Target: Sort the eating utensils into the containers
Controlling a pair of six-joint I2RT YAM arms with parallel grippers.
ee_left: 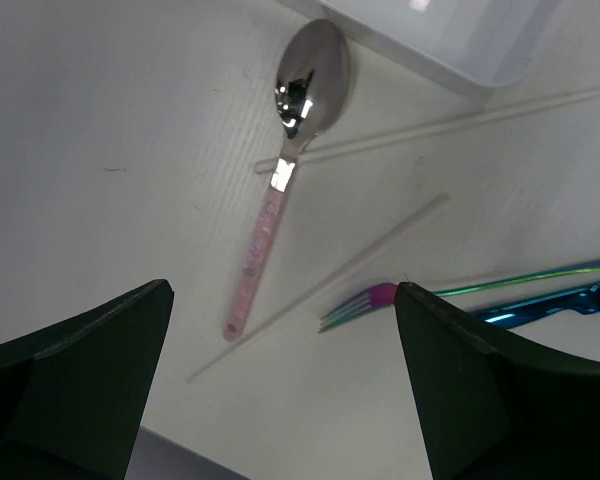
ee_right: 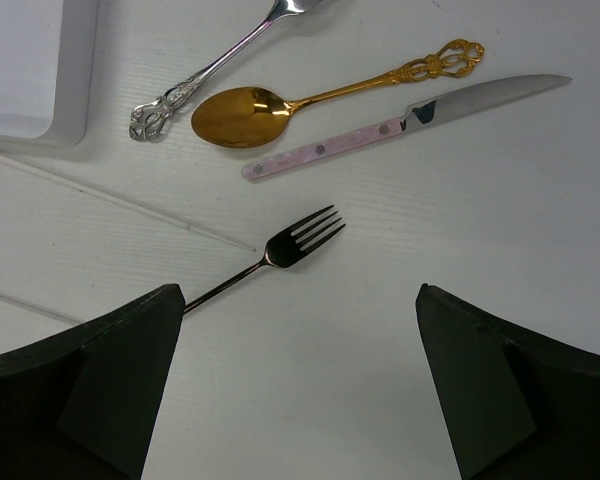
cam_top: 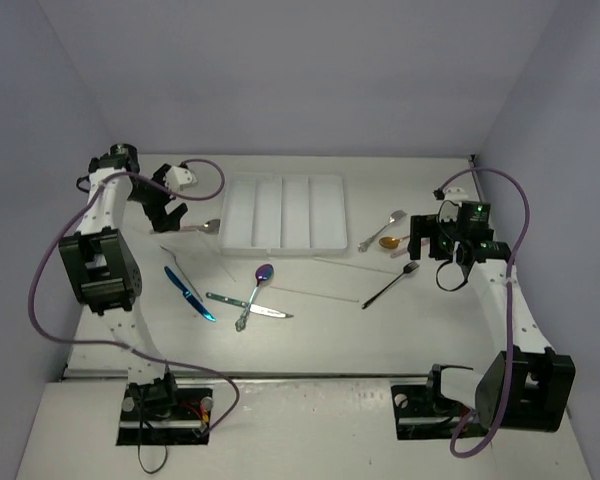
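Nearest the arm bases, at about 7 o'clock from the white tray [cam_top: 285, 214], a blue knife [cam_top: 188, 293] lies on the worktop [cam_top: 330, 340]. Just to its 3 o'clock a purple-bowled spoon [cam_top: 257, 292] crosses a silver knife [cam_top: 265, 312] (which one lies on top I cannot tell).

At 5 o'clock from the tray a black fork [cam_top: 390, 285] lies slantwise with its tines toward 1 o'clock. A thin pale stick [cam_top: 320, 291] reaches away from its handle end toward 10 o'clock. The right end effector [ee_right: 295, 390] hangs over this fork, fingers spread wide and nothing between them.

Beyond the tines, at 12 o'clock in the right wrist view, lie a gold spoon [ee_right: 250, 115], a pink-handled knife [ee_right: 400, 125] just beside it, and an ornate silver handle [ee_right: 210, 75] near the tray's corner.

The left end effector [ee_left: 280, 400] is likewise spread and holds nothing. It hangs over a pink-handled spoon [ee_left: 280, 190] at the tray's 8 o'clock, bowl close to the tray's corner, with a second pale stick [ee_left: 320, 300] alongside.

Farthest back sits the tray with its four long compartments side by side. Every utensil in view lies outside it on the worktop.
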